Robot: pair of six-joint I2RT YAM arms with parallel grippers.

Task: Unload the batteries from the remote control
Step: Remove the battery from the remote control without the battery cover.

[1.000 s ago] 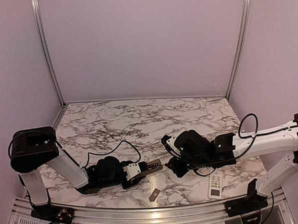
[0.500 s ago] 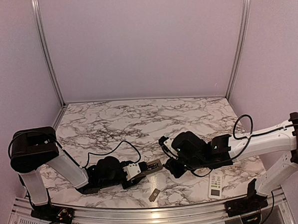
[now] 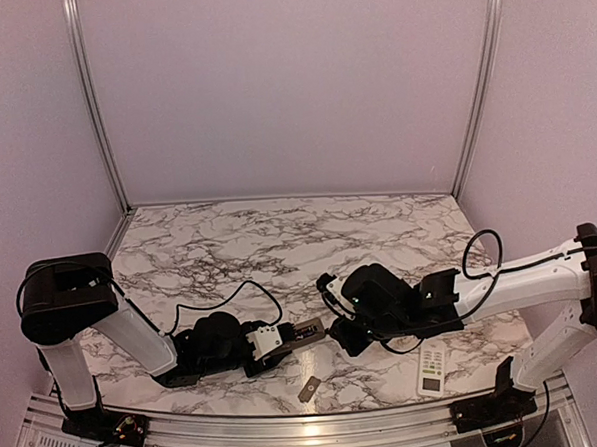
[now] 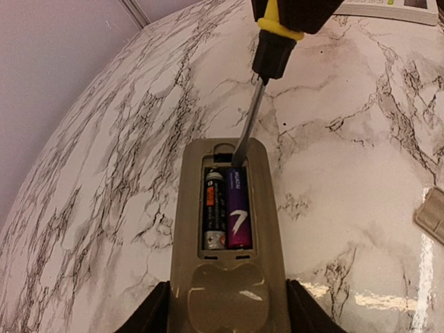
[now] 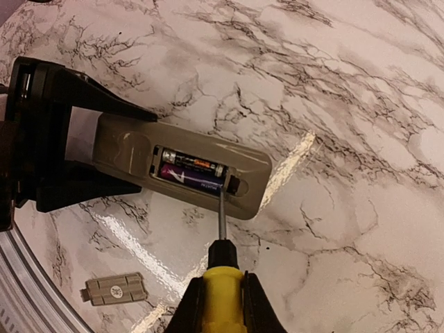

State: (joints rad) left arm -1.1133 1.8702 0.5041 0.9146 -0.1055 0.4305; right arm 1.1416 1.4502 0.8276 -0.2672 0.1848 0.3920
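Overhead, both arms reach low and inward, the left gripper [image 3: 283,340] clamping the remote [image 3: 307,331] and the right gripper [image 3: 344,333] nose-to-nose with it; nothing finer reads from here. Closer, the left wrist shows two batteries [image 4: 225,208] lying inside the opened remote. The right wrist shows that gripper closed on the screwdriver [image 5: 220,277], its tip at the batteries' end.

Your desk [image 3: 279,235] is white marble with dark veins. Near its front edge lie a flat grey cover plate [image 3: 309,388] and, well to the right, a white remote [image 3: 431,369], display up. Just behind the plate is the tan remote [image 3: 306,332], back open.
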